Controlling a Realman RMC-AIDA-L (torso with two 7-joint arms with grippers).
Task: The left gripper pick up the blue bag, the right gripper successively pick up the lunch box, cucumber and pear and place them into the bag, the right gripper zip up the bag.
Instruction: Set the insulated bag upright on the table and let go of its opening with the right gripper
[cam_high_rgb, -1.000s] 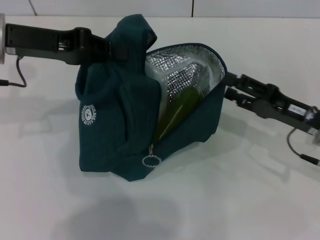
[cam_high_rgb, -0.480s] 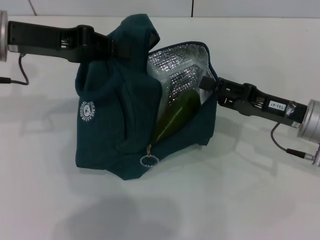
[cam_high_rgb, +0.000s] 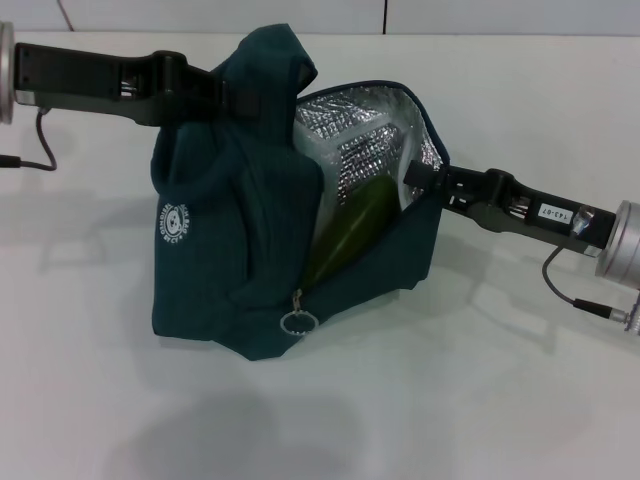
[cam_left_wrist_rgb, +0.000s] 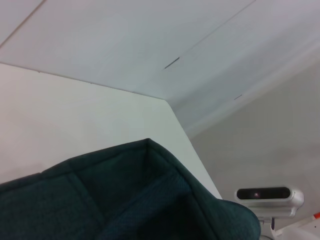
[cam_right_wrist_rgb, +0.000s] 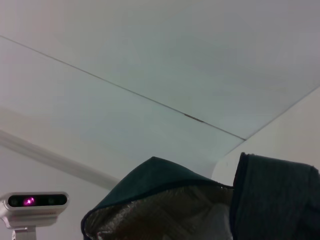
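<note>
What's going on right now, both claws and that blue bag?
Left gripper holds the blue bag up by its top. Right gripper at the open mouth's rim. Cucumber inside, zipper pull at the bottom, bag unzipped.

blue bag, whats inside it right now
In the blue bag, silver foil lining and the cucumber leaning toward the zipper end. A pale shape behind may be the lunch box. The fabric hides the rest; no pear shows.
</note>
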